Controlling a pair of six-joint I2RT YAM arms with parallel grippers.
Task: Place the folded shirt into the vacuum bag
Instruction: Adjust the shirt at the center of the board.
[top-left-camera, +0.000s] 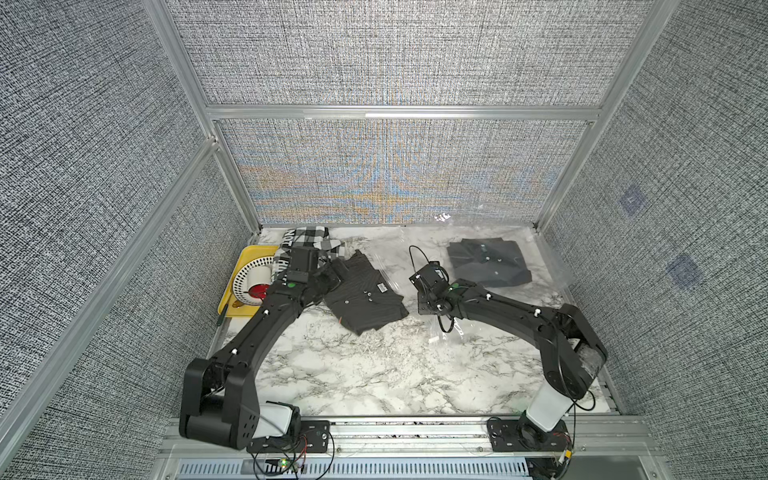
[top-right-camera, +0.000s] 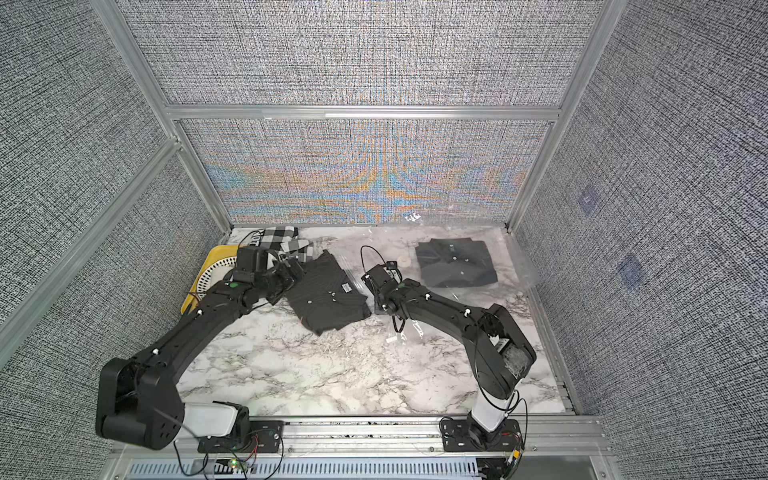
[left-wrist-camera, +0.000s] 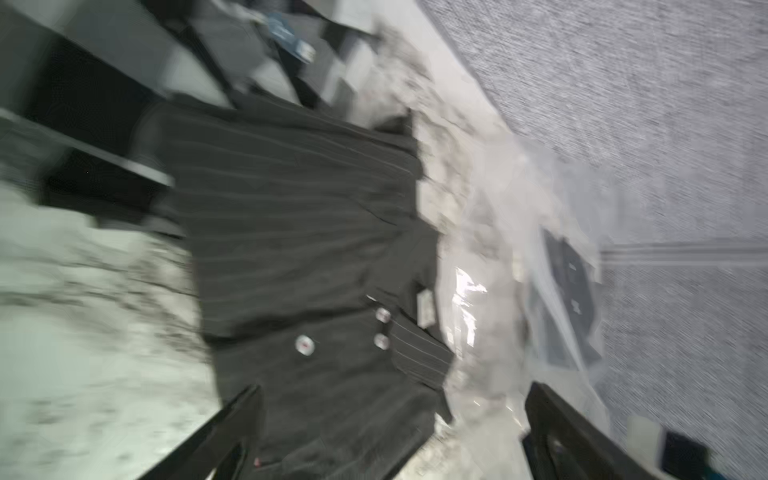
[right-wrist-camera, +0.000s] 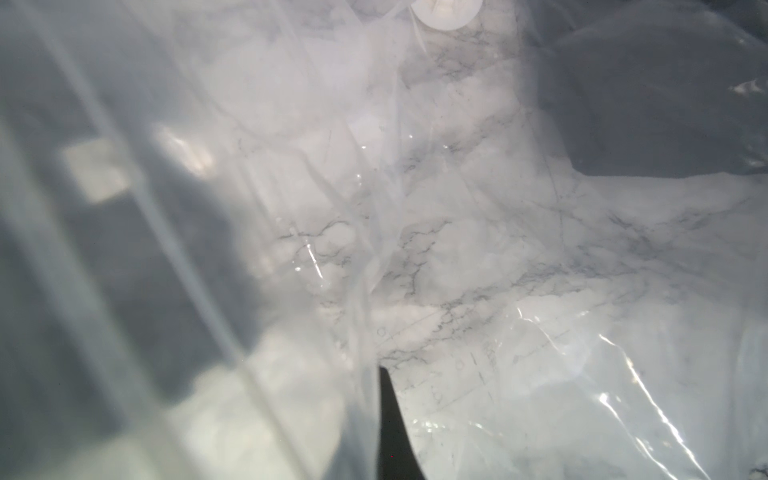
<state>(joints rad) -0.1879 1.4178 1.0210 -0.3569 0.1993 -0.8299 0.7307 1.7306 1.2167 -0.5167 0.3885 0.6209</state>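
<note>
Spread left gripper (left-wrist-camera: 392, 388) is well above the folded shirt (left-wrist-camera: 307, 232); right gripper (right-wrist-camera: 384, 382) pinches the vacuum bag (right-wrist-camera: 540, 332)

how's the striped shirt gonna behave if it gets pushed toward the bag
Probably floppy: the striped shirt is folded cloth with layers splaying at its near corner. Pushed, it would likely bunch or unfold rather than slide whole against the crinkled vacuum bag.

folded shirt (top-left-camera: 361, 297) at vacuum bag (top-left-camera: 550, 268) left edge, another shirt (top-left-camera: 488, 262) inside bag
</note>
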